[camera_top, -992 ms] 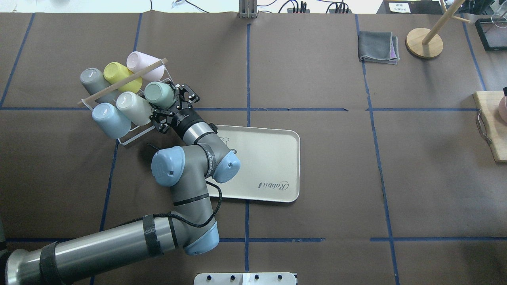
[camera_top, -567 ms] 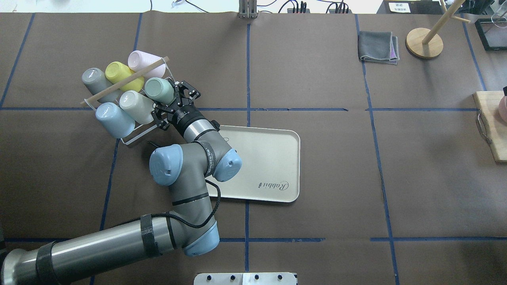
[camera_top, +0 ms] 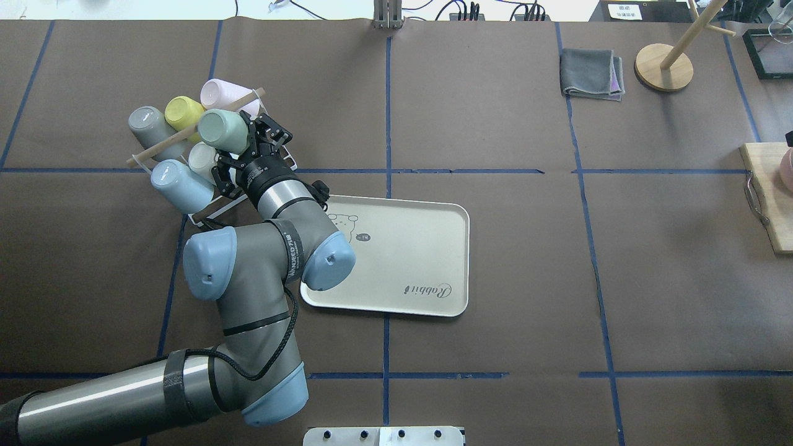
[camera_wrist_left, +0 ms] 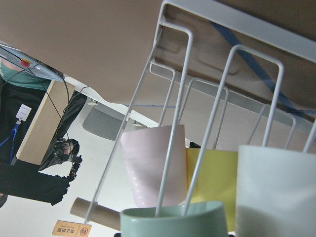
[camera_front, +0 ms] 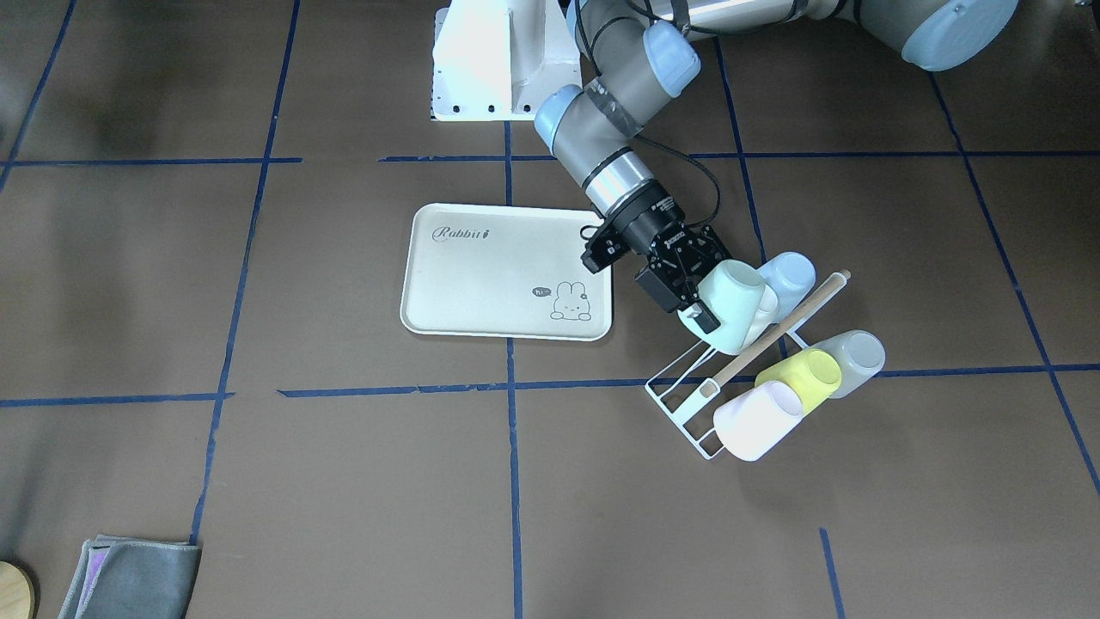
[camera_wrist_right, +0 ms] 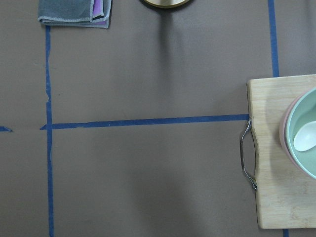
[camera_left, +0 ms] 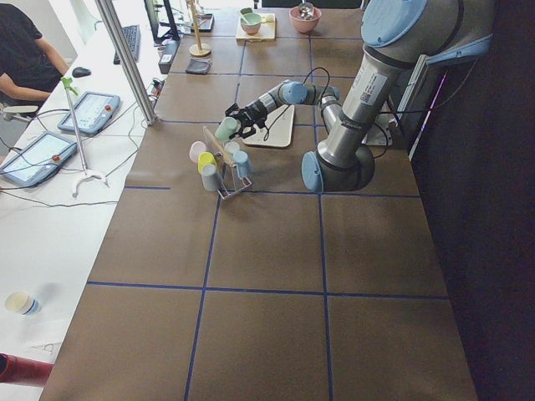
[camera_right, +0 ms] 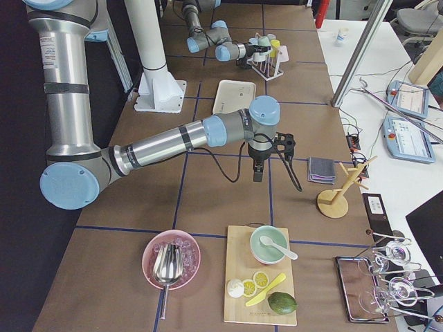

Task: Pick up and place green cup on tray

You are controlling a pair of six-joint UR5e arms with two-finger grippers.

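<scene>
Being lifted off rack (camera_front: 791, 321), green cup (camera_top: 220, 129) clamped in left gripper (camera_top: 240, 147), five cups (camera_top: 176, 184) racked, one tray (camera_top: 421, 248)

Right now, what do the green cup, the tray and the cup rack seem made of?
The green cup: likely plastic, smooth matte, evenly coloured. The tray: probably plastic or melamine, cream, slight sheen. The rack: thin white-coated metal wire, with a wooden-looking bar.

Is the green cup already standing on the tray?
No, the green cup is held in the left gripper at the cup rack, clearly apart from the tray.
</scene>
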